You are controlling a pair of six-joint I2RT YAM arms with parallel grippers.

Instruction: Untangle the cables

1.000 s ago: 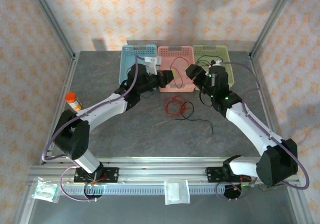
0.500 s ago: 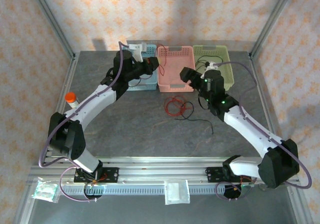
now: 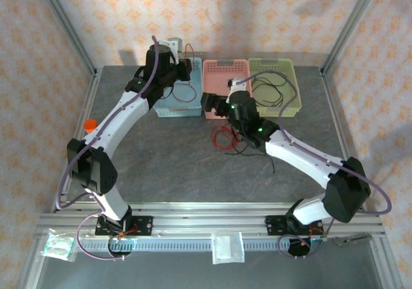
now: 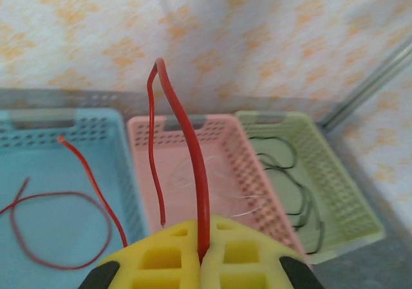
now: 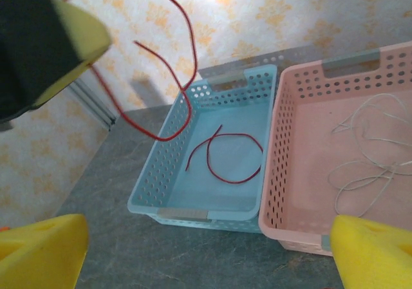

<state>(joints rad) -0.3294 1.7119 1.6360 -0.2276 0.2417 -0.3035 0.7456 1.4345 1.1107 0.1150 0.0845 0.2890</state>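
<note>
My left fingers (image 4: 222, 253) are shut tight, pinching a red wire (image 4: 193, 167) right at the seam btwn the two yellow pads. From the pinch it stands straight up, arches over at the top & drops back down on the L side, w/ its free end hanging just abv the pads. Seen from the right wrist, it swings out in a big open curve in front of the blue basket (image 4: 84, 131); can't tell if it touches the rim.

Below the left fingers, on that basket's floor, a red loop (image 4: 58, 231) lies flat, apart from the held wire. Next over is the pink basket (image 4: 251, 173) w/ a thin whitish wire (image 4: 212, 179) curled inside. Beyond that is the green basket (image 4: 347, 199), holding a black wire (image 4: 299, 192) in loose coils.

My right fingers (image 5: 45, 247) are spread wide w/ nothing btwn them, one pad at each lower corner of the wrist view. They hover over the near left part of the pink basket, beside the blue one.

In the top view a tangle (image 3: 226, 138) of red + black wire sits on the tabletop on the near side of the pink basket. It's close under my right arm and apart from the right fingers. One black strand trails off toward the R.
</note>
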